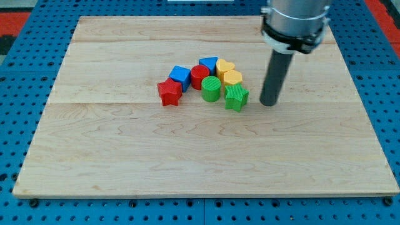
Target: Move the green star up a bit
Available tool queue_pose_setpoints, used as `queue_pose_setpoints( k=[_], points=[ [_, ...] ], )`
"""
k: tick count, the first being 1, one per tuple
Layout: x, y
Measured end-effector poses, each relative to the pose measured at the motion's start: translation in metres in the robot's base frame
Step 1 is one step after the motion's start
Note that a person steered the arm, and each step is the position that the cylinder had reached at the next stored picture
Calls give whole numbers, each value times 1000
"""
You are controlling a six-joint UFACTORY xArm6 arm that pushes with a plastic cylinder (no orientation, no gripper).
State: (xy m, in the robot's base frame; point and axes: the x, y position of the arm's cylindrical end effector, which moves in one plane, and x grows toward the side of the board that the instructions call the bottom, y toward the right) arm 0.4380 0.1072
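The green star (pixel 236 97) sits at the right lower end of a cluster of blocks near the middle of the wooden board (pixel 125 156). My tip (pixel 269 103) rests on the board just to the star's right, a small gap apart from it. A green cylinder (pixel 211 89) stands just off the star's left side. A yellow block (pixel 232 77) lies right above the star.
The cluster also holds a yellow heart (pixel 225 65), a blue triangle (pixel 209 63), a red cylinder (pixel 200 77), a blue cube (pixel 180 76) and a red star (pixel 169 92) at its left end. Blue pegboard (pixel 25 75) surrounds the board.
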Motion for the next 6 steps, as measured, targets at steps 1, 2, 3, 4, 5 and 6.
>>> queue_pose_setpoints(
  k=[1, 2, 3, 4, 5, 6],
  points=[
    [-13, -25],
    [-17, -41],
    [-16, -31],
    [3, 2],
    [39, -7],
    [55, -50]
  ],
)
